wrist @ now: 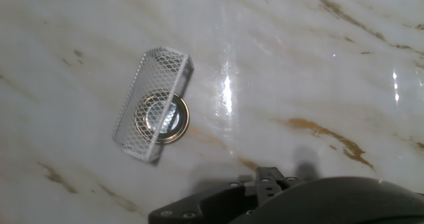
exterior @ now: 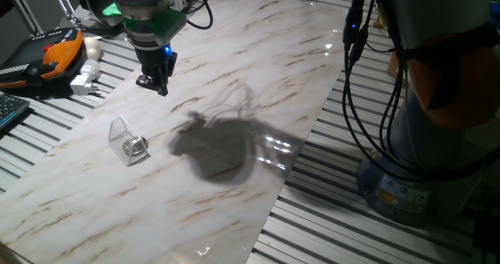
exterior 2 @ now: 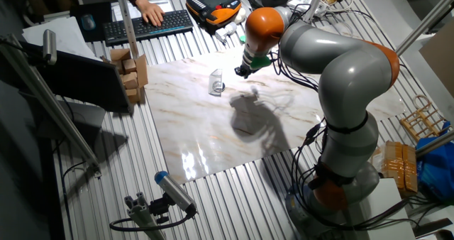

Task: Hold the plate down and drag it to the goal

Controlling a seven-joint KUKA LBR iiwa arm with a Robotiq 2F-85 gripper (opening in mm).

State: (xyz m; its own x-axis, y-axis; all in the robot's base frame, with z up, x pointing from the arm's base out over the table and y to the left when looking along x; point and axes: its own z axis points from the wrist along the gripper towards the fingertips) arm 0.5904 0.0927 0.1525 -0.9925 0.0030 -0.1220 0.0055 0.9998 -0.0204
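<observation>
The plate (wrist: 161,116) lies on the marble table (exterior: 258,53), tucked under the clear goal (exterior: 126,140) with its rim poking out. The gripper (exterior: 153,82) hangs above the table, apart from both; its fingers are shut. Beyond the table's edge lie an orange handset (exterior: 58,53), a white plug (exterior: 84,80) and a keyboard (exterior 2: 142,24) with a hand (exterior 2: 151,13) on it.
</observation>
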